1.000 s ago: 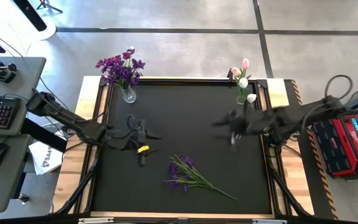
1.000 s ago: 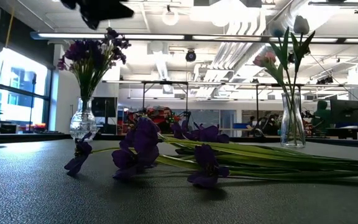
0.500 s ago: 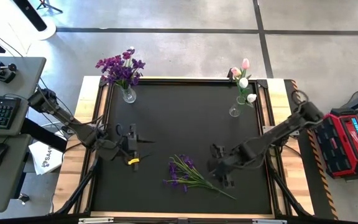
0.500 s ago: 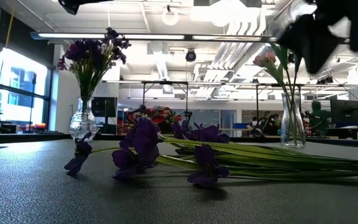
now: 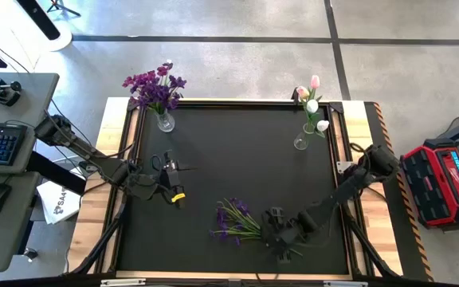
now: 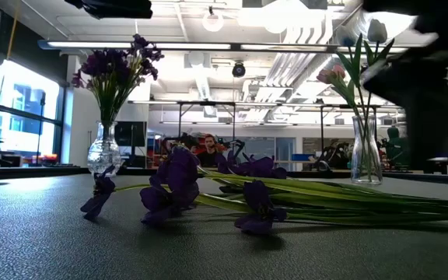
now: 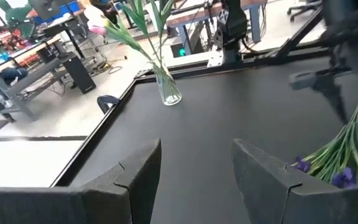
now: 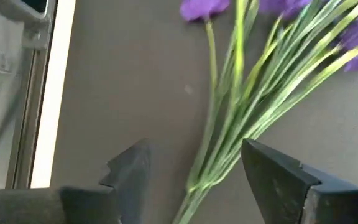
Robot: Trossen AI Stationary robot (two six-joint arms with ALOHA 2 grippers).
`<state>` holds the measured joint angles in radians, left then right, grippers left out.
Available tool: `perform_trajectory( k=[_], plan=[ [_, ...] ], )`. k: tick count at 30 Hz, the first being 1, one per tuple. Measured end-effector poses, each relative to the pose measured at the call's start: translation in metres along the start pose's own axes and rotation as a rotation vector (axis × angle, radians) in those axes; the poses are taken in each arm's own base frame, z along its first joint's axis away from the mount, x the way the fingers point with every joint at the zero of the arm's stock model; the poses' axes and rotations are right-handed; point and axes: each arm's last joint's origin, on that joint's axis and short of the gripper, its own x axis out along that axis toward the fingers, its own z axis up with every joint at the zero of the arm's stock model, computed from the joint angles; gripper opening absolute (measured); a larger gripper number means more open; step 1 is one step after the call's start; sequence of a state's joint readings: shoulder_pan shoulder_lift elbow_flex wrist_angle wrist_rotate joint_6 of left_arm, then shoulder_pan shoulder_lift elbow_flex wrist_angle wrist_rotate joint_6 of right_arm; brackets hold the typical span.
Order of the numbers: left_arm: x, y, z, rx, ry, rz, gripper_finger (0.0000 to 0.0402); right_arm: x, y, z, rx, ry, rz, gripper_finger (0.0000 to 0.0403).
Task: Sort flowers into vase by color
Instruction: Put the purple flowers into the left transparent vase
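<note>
The right tool (image 5: 276, 236) has swung from the far vase down over the purple flowers (image 5: 237, 224) — fingers spread, nothing held. A grab looks next. The left tool (image 5: 171, 177) waits open and empty.

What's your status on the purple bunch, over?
Right gripper open, low over the stems of the purple flowers lying on the mat, not gripping. Left gripper open, empty, waiting at mat's left side. Nothing in the way.

The right gripper (image 5: 276, 239) has swung from near the tulip vase (image 5: 302, 140) down over the purple flower stems (image 5: 273, 236). Its jaws have widened.
</note>
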<state>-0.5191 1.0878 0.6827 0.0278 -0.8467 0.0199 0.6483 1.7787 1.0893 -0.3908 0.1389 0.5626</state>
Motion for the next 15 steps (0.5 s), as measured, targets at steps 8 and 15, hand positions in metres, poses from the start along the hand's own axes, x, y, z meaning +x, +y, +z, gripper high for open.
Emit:
perform_trajectory(
  k=[8,15],
  plan=[
    [0.011,0.009,-0.002,0.096,0.02,-0.049,0.0184,0.012,0.02,-0.021,0.037,-0.009,-0.089,0.0206],
    [0.022,0.02,-0.003,0.093,0.035,-0.074,0.0184,0.03,0.022,-0.034,0.087,0.01,-0.185,0.0149]
  ],
)
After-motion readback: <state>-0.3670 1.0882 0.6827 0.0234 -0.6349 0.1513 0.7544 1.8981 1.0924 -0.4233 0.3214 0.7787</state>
